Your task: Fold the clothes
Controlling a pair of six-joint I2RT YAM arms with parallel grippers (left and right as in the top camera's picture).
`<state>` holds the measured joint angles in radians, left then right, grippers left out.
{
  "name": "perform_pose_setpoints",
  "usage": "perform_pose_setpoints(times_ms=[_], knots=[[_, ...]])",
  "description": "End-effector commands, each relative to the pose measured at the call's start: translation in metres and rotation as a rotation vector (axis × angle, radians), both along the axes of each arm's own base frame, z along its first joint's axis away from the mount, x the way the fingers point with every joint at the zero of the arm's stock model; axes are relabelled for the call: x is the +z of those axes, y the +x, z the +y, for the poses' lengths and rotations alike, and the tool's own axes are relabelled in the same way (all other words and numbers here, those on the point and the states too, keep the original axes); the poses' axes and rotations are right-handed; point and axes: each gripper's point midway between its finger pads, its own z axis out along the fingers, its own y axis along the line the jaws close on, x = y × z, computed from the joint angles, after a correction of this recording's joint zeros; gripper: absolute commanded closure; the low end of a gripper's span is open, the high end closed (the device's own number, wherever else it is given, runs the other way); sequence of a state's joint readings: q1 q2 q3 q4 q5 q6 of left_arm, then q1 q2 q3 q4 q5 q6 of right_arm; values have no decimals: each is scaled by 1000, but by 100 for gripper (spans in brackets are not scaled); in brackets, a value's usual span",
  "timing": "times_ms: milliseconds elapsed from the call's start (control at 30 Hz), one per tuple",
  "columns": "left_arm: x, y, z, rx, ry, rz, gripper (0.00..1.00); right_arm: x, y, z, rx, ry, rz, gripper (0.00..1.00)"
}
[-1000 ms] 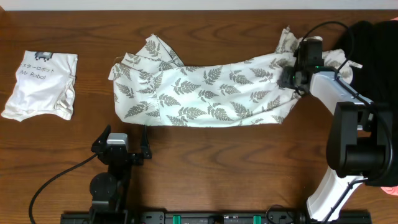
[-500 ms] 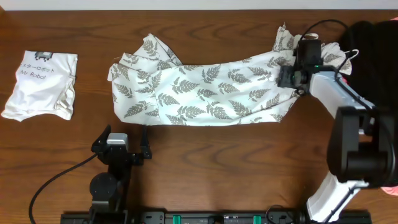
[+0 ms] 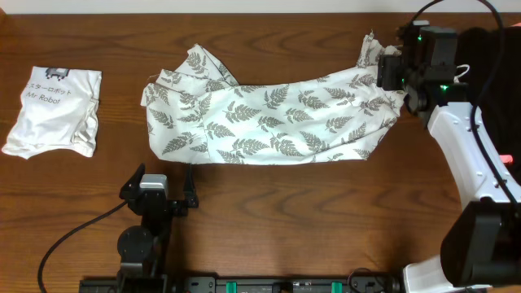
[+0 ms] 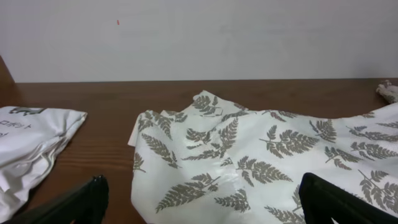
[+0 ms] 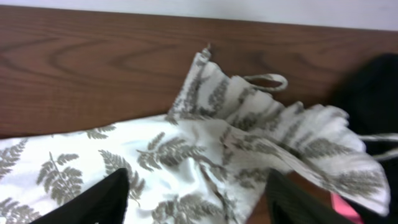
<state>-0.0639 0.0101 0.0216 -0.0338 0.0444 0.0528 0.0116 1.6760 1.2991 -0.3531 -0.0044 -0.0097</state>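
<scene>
A dark wooden table [image 3: 269, 203] stands against a white wall [image 4: 199, 37]. The fern-print garment [image 3: 269, 122] lies spread across the centre of the frame. The right gripper [image 5: 196, 199] hovers over its bunched upper-right end, fingers apart and gripping nothing. The left gripper [image 3: 160, 181] sits at lower left, fingers spread wide.

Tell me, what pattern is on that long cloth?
The cloth shows grey fern leaves on white, clearest in the overhead view.

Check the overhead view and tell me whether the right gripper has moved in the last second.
Yes. The right gripper has shifted toward the far edge of the table and slightly to the image's right.
</scene>
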Motion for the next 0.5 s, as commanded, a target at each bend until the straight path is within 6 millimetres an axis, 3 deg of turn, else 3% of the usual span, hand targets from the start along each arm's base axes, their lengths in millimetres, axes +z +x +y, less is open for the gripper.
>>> perform_pose_setpoints(times_ms=[0,167,367,467], knots=[[-16,-1,4,24,14,48,2,-15,7,14,107,-29,14,38],[-16,-1,4,24,14,48,2,-30,15,22,213,-141,16,42],[-16,-1,4,24,14,48,2,-50,37,12,116,-234,-7,25],[-16,-1,4,24,14,48,2,-70,44,8,57,-220,11,24]])
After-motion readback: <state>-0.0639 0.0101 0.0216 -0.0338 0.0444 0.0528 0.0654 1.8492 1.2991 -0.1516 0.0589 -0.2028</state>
